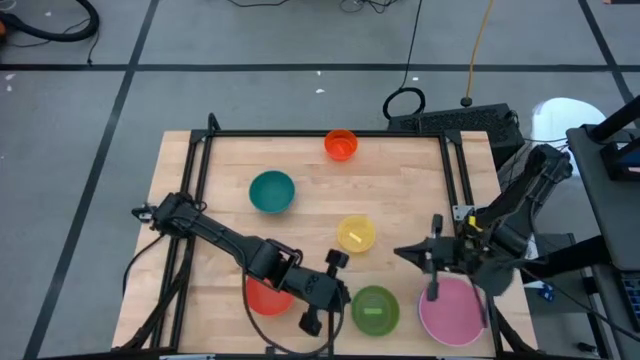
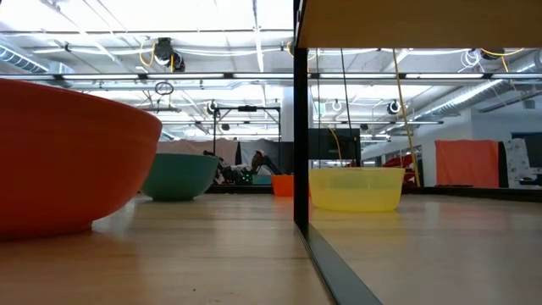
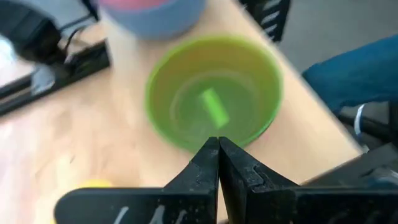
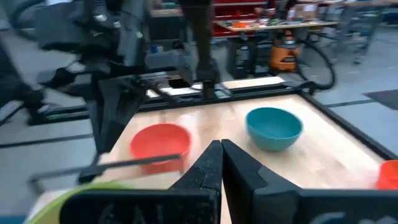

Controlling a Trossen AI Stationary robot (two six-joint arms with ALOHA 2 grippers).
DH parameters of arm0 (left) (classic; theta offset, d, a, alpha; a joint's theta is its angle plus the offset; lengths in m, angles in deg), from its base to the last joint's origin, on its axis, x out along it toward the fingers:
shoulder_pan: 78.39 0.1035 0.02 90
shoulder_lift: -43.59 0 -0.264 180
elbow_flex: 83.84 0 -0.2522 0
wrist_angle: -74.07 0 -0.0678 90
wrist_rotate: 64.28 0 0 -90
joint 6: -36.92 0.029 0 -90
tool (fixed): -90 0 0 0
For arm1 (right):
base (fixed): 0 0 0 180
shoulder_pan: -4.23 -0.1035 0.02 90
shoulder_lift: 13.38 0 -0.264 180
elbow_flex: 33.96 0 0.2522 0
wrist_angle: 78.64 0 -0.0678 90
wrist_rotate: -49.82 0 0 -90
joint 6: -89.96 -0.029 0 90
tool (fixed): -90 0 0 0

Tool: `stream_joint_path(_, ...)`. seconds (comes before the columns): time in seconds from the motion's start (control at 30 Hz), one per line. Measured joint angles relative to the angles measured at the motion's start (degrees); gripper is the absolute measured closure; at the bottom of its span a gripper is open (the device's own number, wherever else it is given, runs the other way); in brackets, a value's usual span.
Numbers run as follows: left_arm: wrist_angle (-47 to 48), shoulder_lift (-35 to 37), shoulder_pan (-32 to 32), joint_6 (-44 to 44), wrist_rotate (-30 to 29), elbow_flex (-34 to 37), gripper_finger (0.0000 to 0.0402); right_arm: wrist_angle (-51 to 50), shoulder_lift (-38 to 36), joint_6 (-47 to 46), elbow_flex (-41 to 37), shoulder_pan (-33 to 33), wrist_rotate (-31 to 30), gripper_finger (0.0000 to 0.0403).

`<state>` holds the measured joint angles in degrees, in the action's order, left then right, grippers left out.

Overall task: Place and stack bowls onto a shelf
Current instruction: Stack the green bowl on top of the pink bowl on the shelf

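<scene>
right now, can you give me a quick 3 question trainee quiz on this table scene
1. True or false: the left claw is shut.
2. Which bowl lies nearest the left claw? A) green bowl B) teal bowl C) orange bowl
3. Fill in: the right claw is above the ____ bowl.

Key: 1 true; 2 A; 3 pink

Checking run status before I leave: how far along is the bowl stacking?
Done: the pink plastic bowl appears nested in a blue plastic bowl, per the left wrist view. In hand: nothing; the left gripper is shut and empty by the green plastic bowl, the right gripper shut near the pink one. Left: the red, teal, yellow and orange bowls sit singly.
</scene>
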<state>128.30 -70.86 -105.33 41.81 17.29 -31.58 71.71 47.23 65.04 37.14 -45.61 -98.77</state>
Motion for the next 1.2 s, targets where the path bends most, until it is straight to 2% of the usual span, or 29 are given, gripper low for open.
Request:
stream_joint_path(0.17,5.07,2.01,-0.1,-1.63,-4.21,0.0,0.0396,5.73,1.89,5.27,0.0,6.36,1.26,0.0403)
stream_joint_path(0.27,7.17,3.19,-0.24,-2.79,-5.92,0.34,0.0397,7.99,1.89,6.34,0.0,10.57,5.5,0.0403)
stream_joint_path(0.37,7.21,5.34,-0.73,-3.77,-8.56,3.94,0.0392,8.83,1.85,6.51,0.02,15.45,10.23,0.0403)
stream_joint_path(0.47,2.36,9.58,-0.89,-4.97,-10.58,11.42,0.0389,8.86,1.89,7.23,0.02,20.16,15.61,0.0403)
stream_joint_path(0.63,-8.39,19.44,-0.67,-7.42,-14.33,27.87,0.0392,9.28,1.93,7.82,0.02,27.14,22.03,0.0403)
stream_joint_path(0.8,-26.63,29.61,-0.94,-8.5,-14.33,45.55,0.0396,12.13,3.86,10.01,0.02,34.4,29.4,0.0403)
stream_joint_path(0.93,-40.62,34.53,-1.26,-10.25,-14.89,57.75,0.0387,14.49,6.34,11.04,0.02,40.38,36.11,0.0403)
stream_joint_path(1.07,-49.95,36.05,-2.22,-13.35,-15.89,65.45,0.0384,14.6,8.87,9.88,0.14,44.67,39.48,0.0403)
stream_joint_path(1.2,-50.72,36.03,-3.25,-17.05,-20.61,69.26,0.0383,15.48,11.65,7.35,0.2,46.42,42.25,0.0403)
